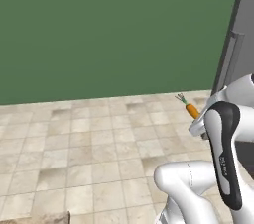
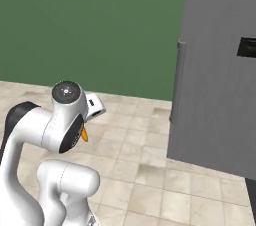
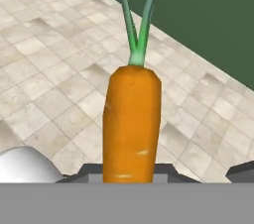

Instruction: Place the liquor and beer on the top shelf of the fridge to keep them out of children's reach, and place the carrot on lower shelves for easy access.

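Presently, gripper: clamped on the carrot, stem pointing away.
Carrot: held above tiled floor.
Fridge: door closed, right of arm.

No readable text. Faint pale marking on dark arm cover, too blurred to read.

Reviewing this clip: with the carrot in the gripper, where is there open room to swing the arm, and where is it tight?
Open: the tiled floor stretching from the arm to the green wall, with nothing standing on it. Tight: the side toward the fridge, whose grey front looks shut. The carrot sticks out past the gripper, so it needs clearance there.
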### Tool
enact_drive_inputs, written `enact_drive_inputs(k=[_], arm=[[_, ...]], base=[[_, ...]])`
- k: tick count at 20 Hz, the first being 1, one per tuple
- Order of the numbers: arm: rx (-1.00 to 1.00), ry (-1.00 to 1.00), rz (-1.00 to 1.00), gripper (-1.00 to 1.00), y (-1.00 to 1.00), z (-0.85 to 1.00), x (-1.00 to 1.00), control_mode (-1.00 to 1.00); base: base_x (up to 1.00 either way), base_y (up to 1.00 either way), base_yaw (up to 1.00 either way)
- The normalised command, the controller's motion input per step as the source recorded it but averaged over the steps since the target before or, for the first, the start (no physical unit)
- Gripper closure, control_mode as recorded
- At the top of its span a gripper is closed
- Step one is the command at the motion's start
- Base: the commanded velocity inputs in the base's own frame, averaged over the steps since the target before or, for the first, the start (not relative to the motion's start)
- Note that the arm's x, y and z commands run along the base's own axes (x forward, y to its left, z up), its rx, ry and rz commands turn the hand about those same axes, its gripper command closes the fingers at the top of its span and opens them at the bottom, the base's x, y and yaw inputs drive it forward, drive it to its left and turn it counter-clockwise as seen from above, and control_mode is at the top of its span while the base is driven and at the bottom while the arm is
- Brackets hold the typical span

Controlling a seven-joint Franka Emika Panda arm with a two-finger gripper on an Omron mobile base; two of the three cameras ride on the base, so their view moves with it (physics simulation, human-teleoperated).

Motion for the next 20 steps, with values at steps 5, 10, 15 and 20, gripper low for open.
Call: enact_drive_inputs(k=[5, 10, 15, 20], arm=[[0.00, 0.00, 0.00, 1.00, 0.00, 0.00, 0.00, 1.00], [0.00, 0.00, 0.00, 1.00, 0.00, 0.00, 0.00, 1.00], [0.00, 0.00, 0.00, 1.00, 0.00, 0.00, 0.00, 1.00], [0.00, 0.00, 0.00, 1.00, 0.00, 0.00, 0.00, 1.00]], base=[[0.42, 0.30, -0.35], [0.74, 0.62, -0.28], [0.99, 0.94, 0.04], [1.00, 0.68, 0.33]])
